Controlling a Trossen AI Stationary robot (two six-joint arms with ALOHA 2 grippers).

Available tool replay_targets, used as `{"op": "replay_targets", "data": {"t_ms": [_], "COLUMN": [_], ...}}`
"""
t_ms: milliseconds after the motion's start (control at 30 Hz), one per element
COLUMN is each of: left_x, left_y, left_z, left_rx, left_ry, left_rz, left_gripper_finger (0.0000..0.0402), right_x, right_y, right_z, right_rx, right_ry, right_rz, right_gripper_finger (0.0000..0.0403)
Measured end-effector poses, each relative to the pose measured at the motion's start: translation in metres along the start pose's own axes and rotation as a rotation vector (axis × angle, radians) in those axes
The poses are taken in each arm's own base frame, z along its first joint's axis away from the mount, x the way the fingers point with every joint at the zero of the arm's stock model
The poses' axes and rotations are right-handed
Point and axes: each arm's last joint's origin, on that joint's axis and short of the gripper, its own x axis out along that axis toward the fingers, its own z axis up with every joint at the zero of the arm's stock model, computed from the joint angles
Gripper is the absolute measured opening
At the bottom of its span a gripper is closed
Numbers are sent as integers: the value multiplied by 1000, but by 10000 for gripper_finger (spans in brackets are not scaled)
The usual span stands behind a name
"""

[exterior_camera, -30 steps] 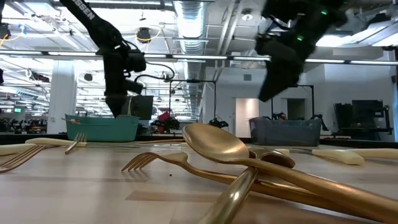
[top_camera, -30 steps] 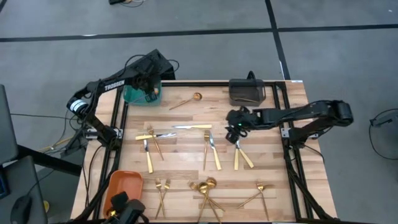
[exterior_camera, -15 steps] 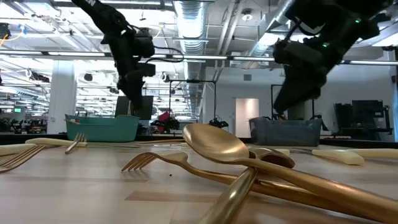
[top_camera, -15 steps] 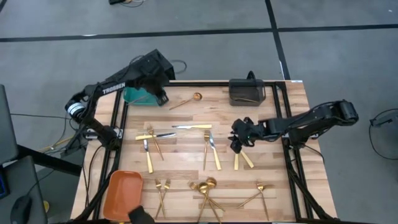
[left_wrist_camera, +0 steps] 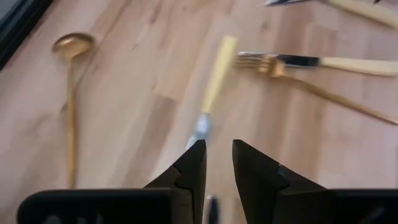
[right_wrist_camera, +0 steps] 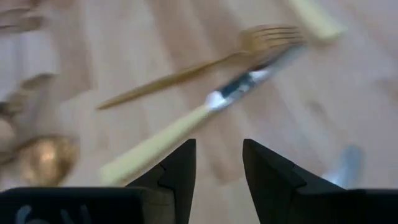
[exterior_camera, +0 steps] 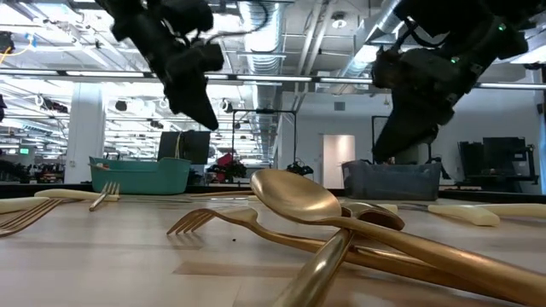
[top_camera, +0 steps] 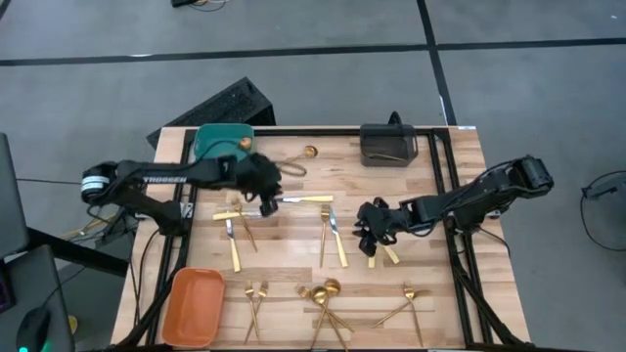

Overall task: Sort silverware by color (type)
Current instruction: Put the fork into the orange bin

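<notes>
The silverware lies scattered on the wooden table (top_camera: 430,196). My left gripper (top_camera: 268,192) hangs open above the blade end of a knife (left_wrist_camera: 211,87) with a pale handle near the table's middle. A gold spoon (left_wrist_camera: 70,48) lies beyond it. My right gripper (top_camera: 369,233) hangs open, right of centre, above a pale-handled knife (right_wrist_camera: 186,121) and a gold fork (right_wrist_camera: 205,65) that lie side by side. Neither gripper has anything between its fingers. In the low view both grippers, left (exterior_camera: 189,81) and right (exterior_camera: 414,102), stand clear above the table top.
A teal bin (top_camera: 223,140) stands at the far left, a dark grey bin (top_camera: 388,144) at the far right and an orange bin (top_camera: 193,305) at the near left corner. Forks (top_camera: 256,293) and spoons (top_camera: 328,293) lie along the near edge.
My left gripper has swung away from the teal bin, toward the table's middle and near edge, to above the lone knife. My right gripper has gone toward the near edge and sunk a little, to above the knives right of centre. No silverware has moved.
</notes>
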Motion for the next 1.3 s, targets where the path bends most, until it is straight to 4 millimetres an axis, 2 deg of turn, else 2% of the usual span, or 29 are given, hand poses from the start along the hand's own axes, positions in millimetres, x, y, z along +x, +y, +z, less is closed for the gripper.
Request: {"op": "replay_targets", "data": {"t_ms": [167,367,467,633,767,867,1033,1133,1300], "left_x": [-8,-11,-1,27,38,36,24,10,-16], "left_y": [-29,-53,-67,-91,-114,-122,-118,-118,-123], "left_z": [-13,-24,-27,-39,-36,-30,-20,-13,-8], "left_rx": [25,45,61,99,75,131,126,106,143], "left_ry": [-8,10,25,80,-2,-71,-163,-287,-543], "left_rz": [28,-15,-34,-54,-168,-188,-80,-28,-33], "left_gripper_finger": [66,66,65,65,65,65,65,65,65], "right_x": [5,1,-1,-7,-15,-21,-34,-44,-64], "right_y": [13,21,25,36,40,30,11,9,17], "right_z": [13,26,27,17,7,5,-1,-6,-11], "right_rx": [-51,-130,-136,-152,-188,-136,-9,19,50], "right_ry": [-50,-155,-216,-306,-284,-212,-94,-70,-156], "right_rz": [42,-22,-83,-231,-277,-289,-363,-382,-363], "right_gripper_finger": [136,118,117,118,118,118,118,118,118]}}
